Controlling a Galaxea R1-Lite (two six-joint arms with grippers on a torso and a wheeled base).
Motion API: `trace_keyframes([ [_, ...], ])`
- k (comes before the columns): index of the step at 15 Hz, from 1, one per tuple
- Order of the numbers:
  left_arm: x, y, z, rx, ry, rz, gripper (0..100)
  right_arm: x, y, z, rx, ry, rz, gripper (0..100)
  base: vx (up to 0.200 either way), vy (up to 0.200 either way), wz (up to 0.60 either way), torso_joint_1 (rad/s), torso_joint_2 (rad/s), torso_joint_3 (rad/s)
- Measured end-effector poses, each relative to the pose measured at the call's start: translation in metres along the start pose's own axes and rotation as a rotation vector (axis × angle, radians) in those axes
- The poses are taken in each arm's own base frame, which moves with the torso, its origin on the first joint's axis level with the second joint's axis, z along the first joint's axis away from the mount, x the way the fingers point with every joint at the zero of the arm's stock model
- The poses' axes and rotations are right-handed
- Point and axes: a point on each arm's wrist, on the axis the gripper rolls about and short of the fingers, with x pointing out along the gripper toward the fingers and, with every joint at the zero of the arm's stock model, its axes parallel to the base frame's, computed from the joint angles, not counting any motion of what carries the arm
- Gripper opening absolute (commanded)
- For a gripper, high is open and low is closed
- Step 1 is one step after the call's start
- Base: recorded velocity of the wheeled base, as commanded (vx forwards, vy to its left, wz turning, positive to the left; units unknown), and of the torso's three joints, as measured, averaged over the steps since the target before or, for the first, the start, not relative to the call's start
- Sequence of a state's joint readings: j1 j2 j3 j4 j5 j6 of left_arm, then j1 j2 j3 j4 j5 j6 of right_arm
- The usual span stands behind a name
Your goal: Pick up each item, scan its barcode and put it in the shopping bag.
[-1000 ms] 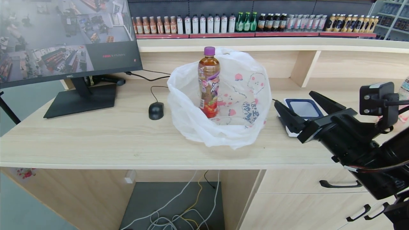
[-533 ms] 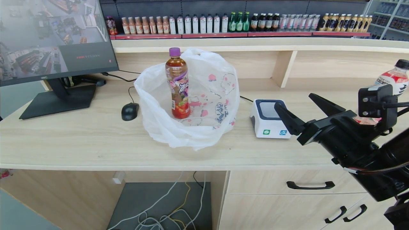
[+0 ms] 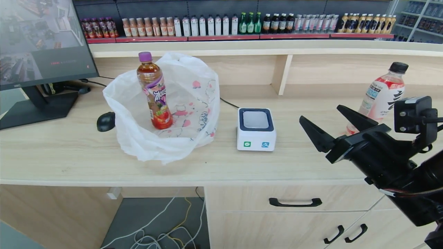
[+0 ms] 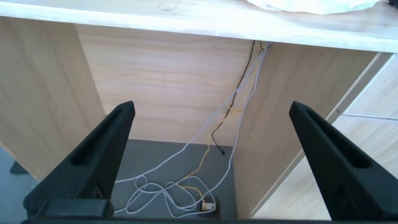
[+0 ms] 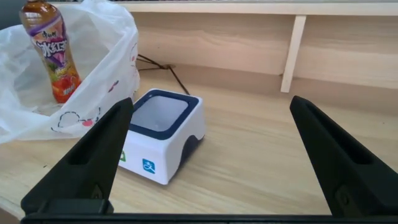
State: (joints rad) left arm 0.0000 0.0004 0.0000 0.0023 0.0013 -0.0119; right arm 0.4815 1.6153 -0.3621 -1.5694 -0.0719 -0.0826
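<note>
Between items, with the tea bottle (image 3: pixel 154 93) upright in the bag (image 3: pixel 197 114), well off to the left of the right claw (image 3: pixel 320 113), spread wide and empty. Next, judging by this: reach to the pink bottle (image 3: pixel 380 93) just beyond the claw, grip, then carry left over the scanner (image 3: pixel 256 135).

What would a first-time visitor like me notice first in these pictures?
Probably the white plastic shopping bag with cartoon prints on the pale wooden counter, with a purple-capped bottle of brown drink standing upright inside it. A white box-shaped scanner sits just to the bag's right. Farther right, the black right gripper hangs open in front of a pale pink bottle with a black cap.
</note>
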Motion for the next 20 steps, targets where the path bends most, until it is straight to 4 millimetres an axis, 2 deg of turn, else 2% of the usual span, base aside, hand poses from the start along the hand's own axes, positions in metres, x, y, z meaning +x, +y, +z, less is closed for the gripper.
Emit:
trace_keyframes([
  [9, 0.000, 0.000, 0.000, 0.001, 0.000, 0.000, 100, -0.010, 0.005, 0.000, 0.007, 0.013, 0.025, 100, 0.000, -0.200, 0.00, 0.004, 0.00, 0.003],
  [13, 0.000, 0.000, 0.000, 0.001, 0.000, 0.000, 100, -0.009, 0.005, 0.002, 0.006, 0.006, 0.024, 100, 0.000, 0.000, 0.00, 0.000, 0.00, 0.000],
  [16, 0.000, 0.000, 0.000, 0.007, 0.000, 0.000, 100, -0.002, 0.005, 0.005, 0.004, -0.020, 0.016, 100, 0.000, 0.000, 0.00, 0.000, 0.00, 0.000],
  [20, 0.000, 0.000, 0.000, 0.007, -0.001, 0.000, 100, 0.013, 0.004, 0.001, 0.004, -0.015, -0.067, 100, 0.000, 0.000, 0.00, 0.000, 0.00, 0.000],
])
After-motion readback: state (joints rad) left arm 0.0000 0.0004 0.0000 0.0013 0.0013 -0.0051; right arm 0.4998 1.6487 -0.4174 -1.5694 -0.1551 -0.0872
